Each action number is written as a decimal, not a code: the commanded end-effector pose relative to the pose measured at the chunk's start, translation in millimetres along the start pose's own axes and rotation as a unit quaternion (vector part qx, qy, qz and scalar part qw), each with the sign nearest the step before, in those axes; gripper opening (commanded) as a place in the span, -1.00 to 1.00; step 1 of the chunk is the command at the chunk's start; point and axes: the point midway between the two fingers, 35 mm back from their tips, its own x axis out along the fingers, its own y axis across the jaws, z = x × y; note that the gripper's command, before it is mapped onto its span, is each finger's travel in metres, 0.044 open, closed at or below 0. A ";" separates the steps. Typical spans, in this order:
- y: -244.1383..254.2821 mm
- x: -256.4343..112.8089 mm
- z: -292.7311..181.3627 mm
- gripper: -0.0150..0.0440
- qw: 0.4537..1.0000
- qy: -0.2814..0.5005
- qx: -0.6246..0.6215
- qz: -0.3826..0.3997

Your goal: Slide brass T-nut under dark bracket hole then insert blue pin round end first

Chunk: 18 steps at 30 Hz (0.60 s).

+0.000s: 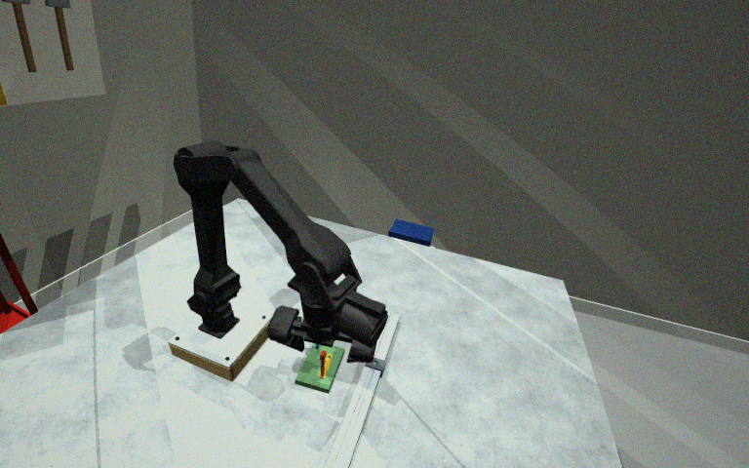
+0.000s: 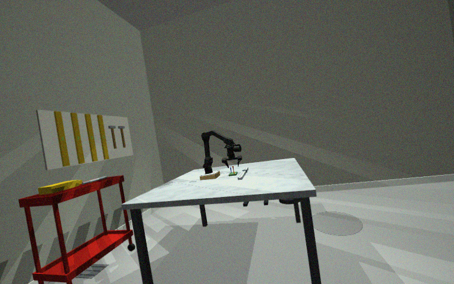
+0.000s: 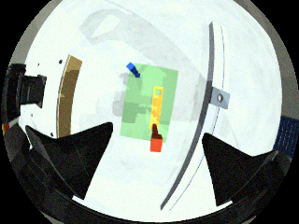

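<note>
Above the green tray (image 1: 306, 378) (image 2: 232, 174) (image 3: 135, 126), wide-open jaws (image 1: 330, 353) (image 2: 233, 166).

The black pincer (image 3: 160, 133) gapes wide above a flat green tray (image 3: 135, 109) bearing a yellow brass T-nut (image 3: 157, 105) with an upright orange handle (image 3: 156, 144) and a slim blue pin (image 3: 133, 69), beside a slotted silver aluminum rail (image 3: 197, 150).

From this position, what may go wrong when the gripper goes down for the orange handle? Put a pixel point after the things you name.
The open gripper (image 1: 327, 353) (image 2: 232, 166) (image 3: 160, 133) might clip the bracket (image 1: 375, 364) (image 3: 220, 98), as one finger hangs on the rail's side. It could also knock the upright blue pin (image 2: 230, 170) (image 3: 134, 70), which shares the green tray (image 1: 309, 380) (image 2: 233, 174) (image 3: 140, 103).
</note>
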 end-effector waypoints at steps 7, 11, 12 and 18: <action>2.4 18.7 -3.6 1.00 1.000 -0.003 -0.001 0.004; 2.9 24.8 -5.1 1.00 1.000 -0.003 -0.001 0.004; 3.0 26.1 -5.4 1.00 1.000 -0.003 -0.001 0.004; 3.1 27.1 -5.7 0.64 1.000 -0.003 -0.001 0.004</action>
